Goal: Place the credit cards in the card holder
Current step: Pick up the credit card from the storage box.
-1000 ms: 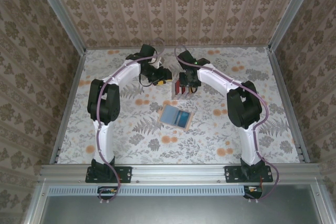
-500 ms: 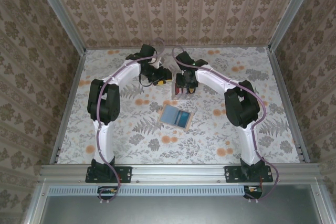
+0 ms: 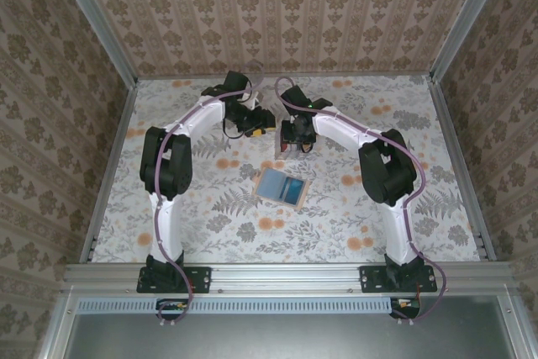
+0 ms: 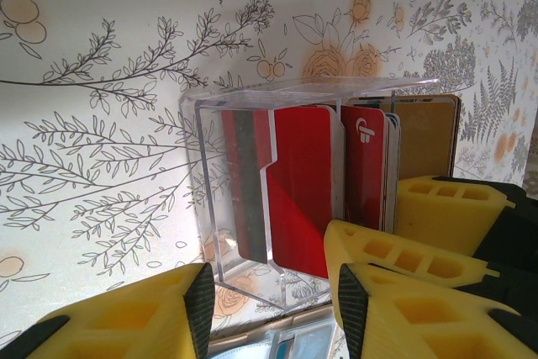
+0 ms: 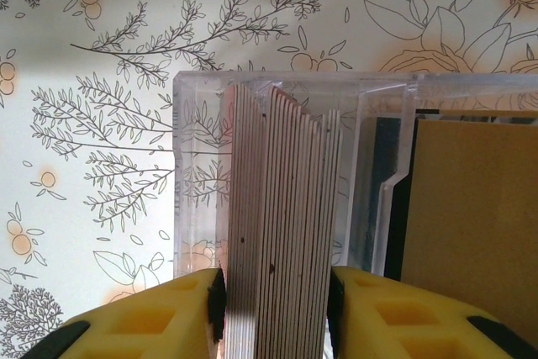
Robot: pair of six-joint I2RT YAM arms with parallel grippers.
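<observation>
While right gripper [image 5: 276, 287] clamped edge-on plastic credit cards [image 5: 282, 224] in clear acrylic rack [image 5: 197, 174] up close, overhead its arm masked that grip, pinkish-tan folding card holder [image 3: 282, 187] lay at rack's six o'clock, left gripper [image 4: 271, 285] gaped empty.

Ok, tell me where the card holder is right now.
In the top external view the card holder lies open on the table, about midway between the two arms, just on the near side of the clear card rack.
</observation>
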